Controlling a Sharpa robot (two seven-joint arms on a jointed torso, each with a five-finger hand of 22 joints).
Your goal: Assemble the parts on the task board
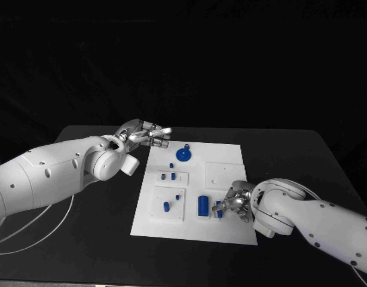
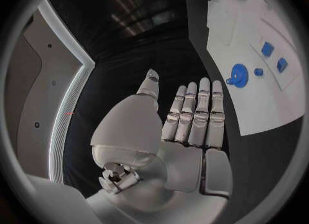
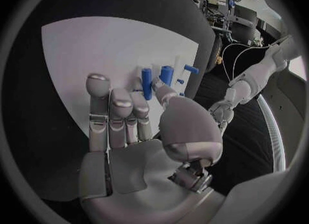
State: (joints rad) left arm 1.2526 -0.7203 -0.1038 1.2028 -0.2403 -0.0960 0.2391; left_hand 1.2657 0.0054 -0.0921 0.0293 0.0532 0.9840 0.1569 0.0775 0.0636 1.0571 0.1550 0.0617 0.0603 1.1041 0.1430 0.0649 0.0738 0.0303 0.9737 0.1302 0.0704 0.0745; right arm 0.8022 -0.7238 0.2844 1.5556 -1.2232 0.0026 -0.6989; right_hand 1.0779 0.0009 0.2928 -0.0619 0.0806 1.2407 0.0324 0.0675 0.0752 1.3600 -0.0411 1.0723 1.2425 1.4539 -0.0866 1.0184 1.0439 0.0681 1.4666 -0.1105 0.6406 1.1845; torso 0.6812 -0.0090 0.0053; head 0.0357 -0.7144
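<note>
The task board [image 1: 222, 179] is white, and the parts [image 1: 203, 205] on it are blue. The table [image 1: 296, 155] is black. Both hands [image 1: 237, 204] are silver on white arms [image 1: 41, 176].

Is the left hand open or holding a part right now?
Open. In the left wrist view the left hand has straight fingers with nothing in them, beside the task board.

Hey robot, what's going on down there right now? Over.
Left hand open, at the task board far corner. Right hand closed around a slim blue part, beside the tall blue part. Nothing blocking.
</note>
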